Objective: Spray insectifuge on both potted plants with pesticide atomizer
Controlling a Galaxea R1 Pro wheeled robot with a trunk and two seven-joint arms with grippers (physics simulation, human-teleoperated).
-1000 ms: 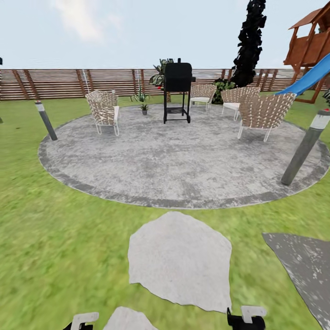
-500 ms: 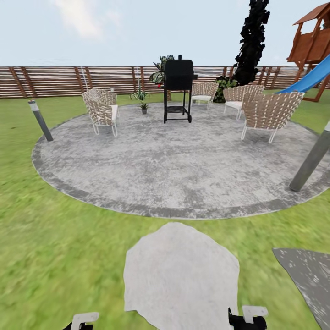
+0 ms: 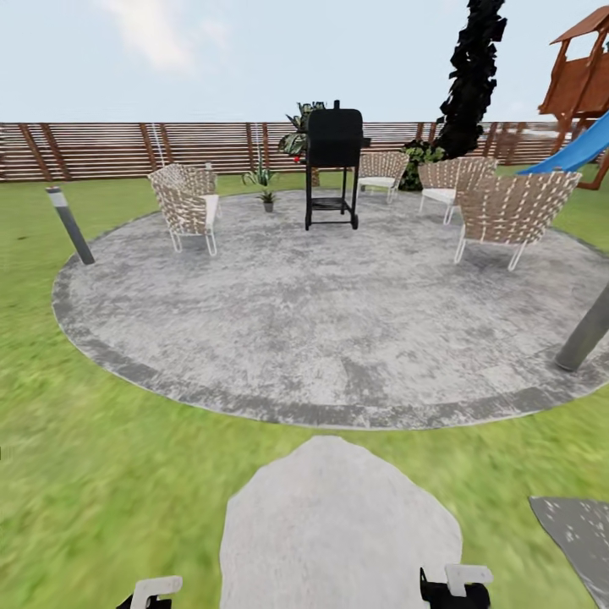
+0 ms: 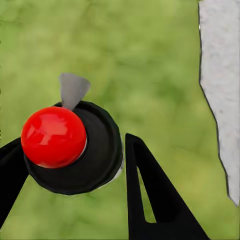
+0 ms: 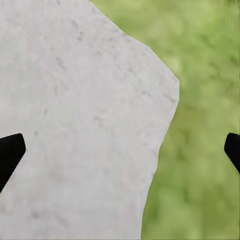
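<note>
Left tool [image 4: 70,170] clamps the round black, red-knobbed pesticide atomizer [image 4: 75,147], body hidden; right tool [image 5: 120,150] spread open above a rough grey slab [image 5: 75,125].

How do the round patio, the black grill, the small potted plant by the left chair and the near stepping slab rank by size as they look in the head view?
1. Round patio
2. Stepping slab, enlarged by nearness to the camera
3. Black grill
4. Small potted plant

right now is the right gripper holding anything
No, in the right wrist view the right gripper has its fingertips spread wide with nothing between them, over a stepping slab.
</note>
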